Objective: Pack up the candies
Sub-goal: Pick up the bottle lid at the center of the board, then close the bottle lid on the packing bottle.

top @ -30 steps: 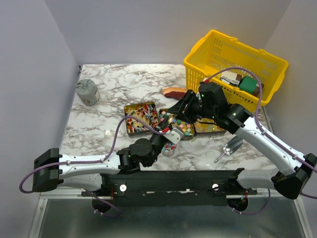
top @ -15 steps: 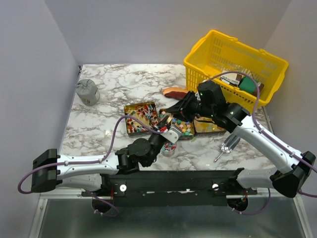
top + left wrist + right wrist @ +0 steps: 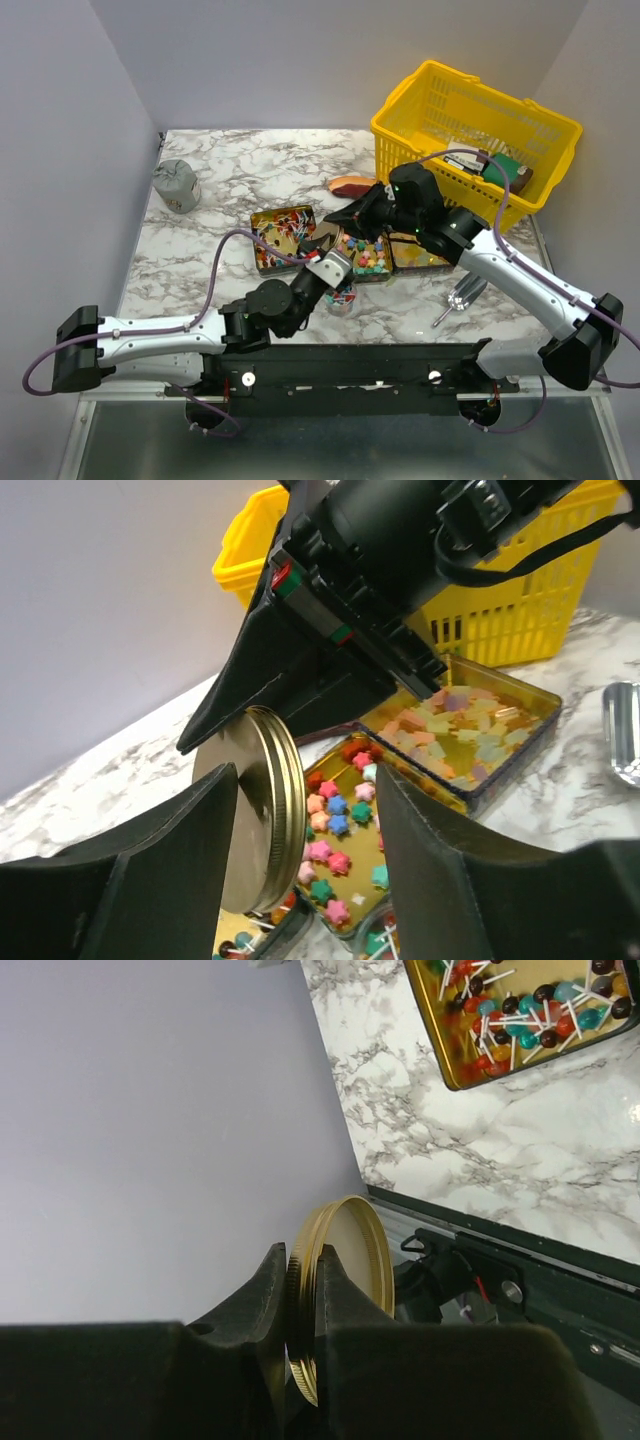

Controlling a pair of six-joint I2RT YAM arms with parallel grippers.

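Setting: white-and-grey marble worktop [image 3: 220,180] boxed in by plain grey walls.
Candies [image 3: 335,820]: lie in three open tins side by side mid-worktop. Pastel stars fill the middle tin [image 3: 365,258], translucent yellow-orange pieces the right tin [image 3: 500,715], and red, blue and white wrapped pieces on sticks the left tin [image 3: 520,1020].
Right gripper [image 3: 302,1260]: raised over the tins, fingers clamped on the rim of a gold lid [image 3: 350,1250], which stands on edge.
Left gripper [image 3: 305,792]: fingers apart, one on each side of that lid; contact cannot be told.
Basket [image 3: 440,100]: yellow plastic, at the far right corner.
Scoop [image 3: 462,297]: metal, lying on the worktop to the right of the tins.
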